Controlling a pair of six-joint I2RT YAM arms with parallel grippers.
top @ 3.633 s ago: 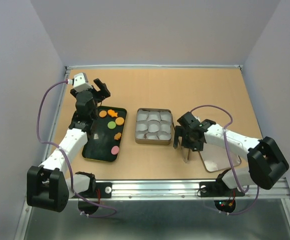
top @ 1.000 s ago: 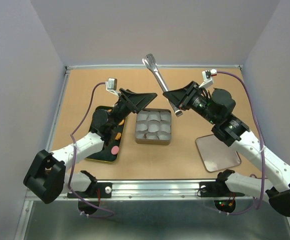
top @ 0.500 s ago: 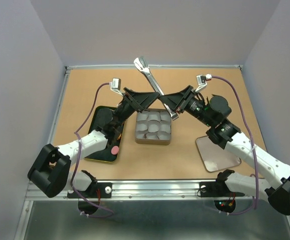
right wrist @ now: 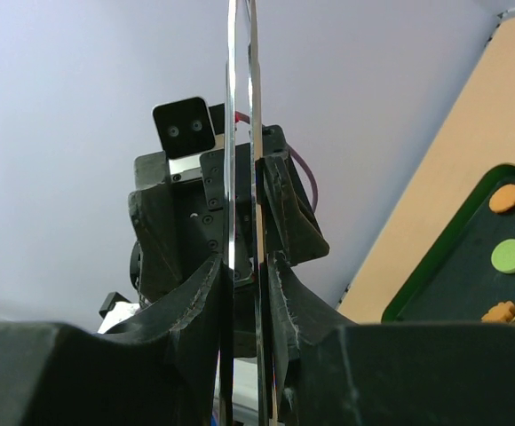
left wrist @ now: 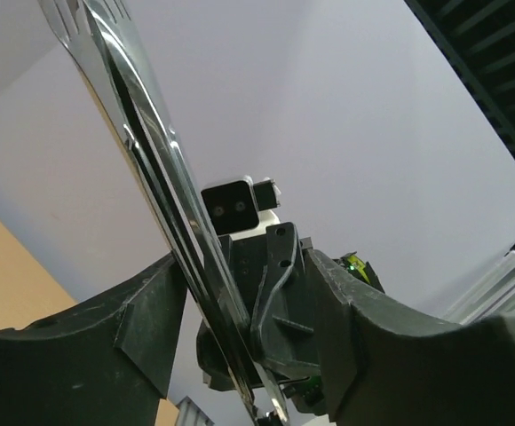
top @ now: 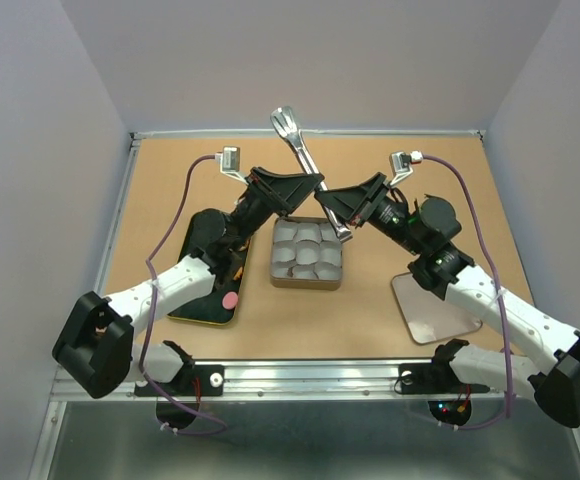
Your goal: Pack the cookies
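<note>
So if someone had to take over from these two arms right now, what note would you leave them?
Right gripper: shut on the metal tongs, held up in the air near the tin.
Left gripper: jaws open either side of the same tongs, not clamped.
Cookies: those that show lie on the dark tray, left of the tin; the left arm hides part of it.
Done: nothing packed; the paper cups in the tin look empty.
Left: probably finish passing the tongs, then move cookies into the cups.
</note>
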